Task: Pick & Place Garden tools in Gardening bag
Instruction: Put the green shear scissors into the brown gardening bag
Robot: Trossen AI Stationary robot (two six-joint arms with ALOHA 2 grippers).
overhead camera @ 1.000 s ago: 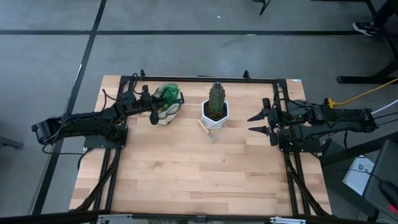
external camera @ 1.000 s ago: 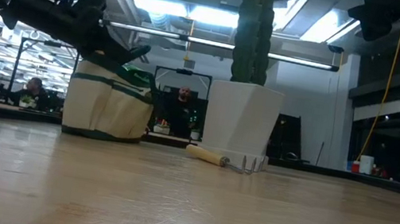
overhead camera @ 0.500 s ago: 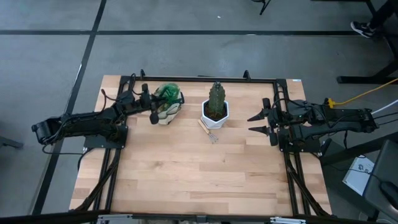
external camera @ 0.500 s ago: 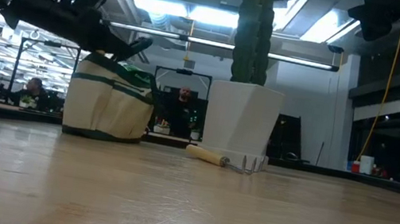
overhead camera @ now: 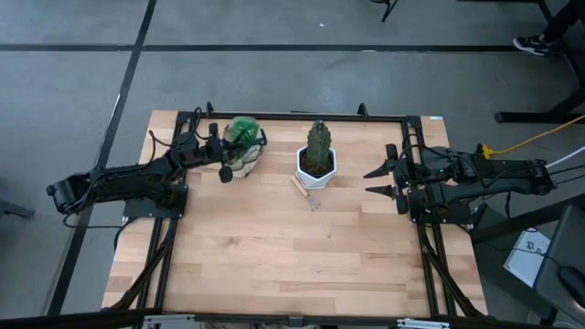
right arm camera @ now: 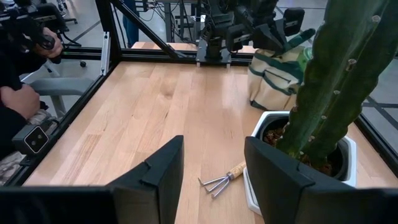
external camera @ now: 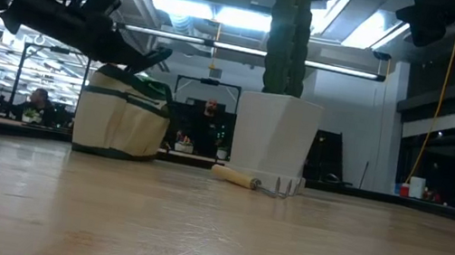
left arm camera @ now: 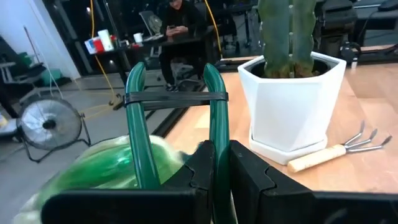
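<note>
The beige gardening bag [overhead camera: 239, 161] with green trim stands on its base on the table's far left part, also in the low view [external camera: 118, 121]. A translucent green spray bottle [left arm camera: 102, 171] sticks out of its top. My left gripper [overhead camera: 225, 157] is shut on one of the bag's green handles, coming from the left. A thin wooden-handled hand fork [overhead camera: 305, 193] lies flat on the table beside the white pot. My right gripper [overhead camera: 377, 180] stands open at the right, above the table, with nothing between its fingers [right arm camera: 158, 163]. My left gripper pinches one green handle strap [left arm camera: 216, 134] of the bag between its two fingers, below the dark band that joins the two handle loops. The fingers come nearly level from the table's left side. The bag rests with its base on the table, and the handles stand upright.
A green cactus in a white hexagonal pot [overhead camera: 316, 164] stands just right of the bag, with the hand fork at its near side. Black frame rails run along the table's left, right and far edges. People sit in the room beyond the table.
My left gripper has rolled a little while keeping its hold on the handle. The bag's top with the green bottle has swung slightly toward the table's far edge, and its base has stayed on the table.
</note>
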